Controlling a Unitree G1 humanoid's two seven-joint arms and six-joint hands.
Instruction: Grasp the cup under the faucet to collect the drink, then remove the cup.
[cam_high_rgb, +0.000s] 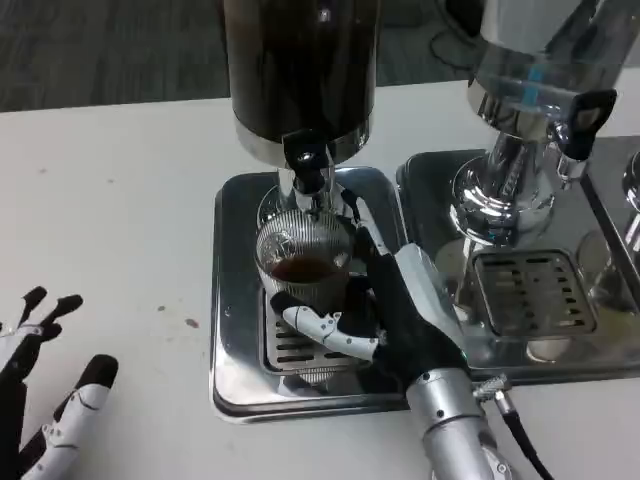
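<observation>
A ribbed clear glass cup stands on the drip tray right below the black faucet of the dark drink dispenser. A little brown drink lies in the cup's bottom. My right hand wraps the cup from its right and front, the thumb crossing below the cup's front and the fingers reaching behind it. My left hand lies at the bottom left over the white table, fingers spread, holding nothing.
A second dispenser with a clear tank and a black tap stands to the right on its own grated drip tray. A small dark spot marks the white table left of the tray.
</observation>
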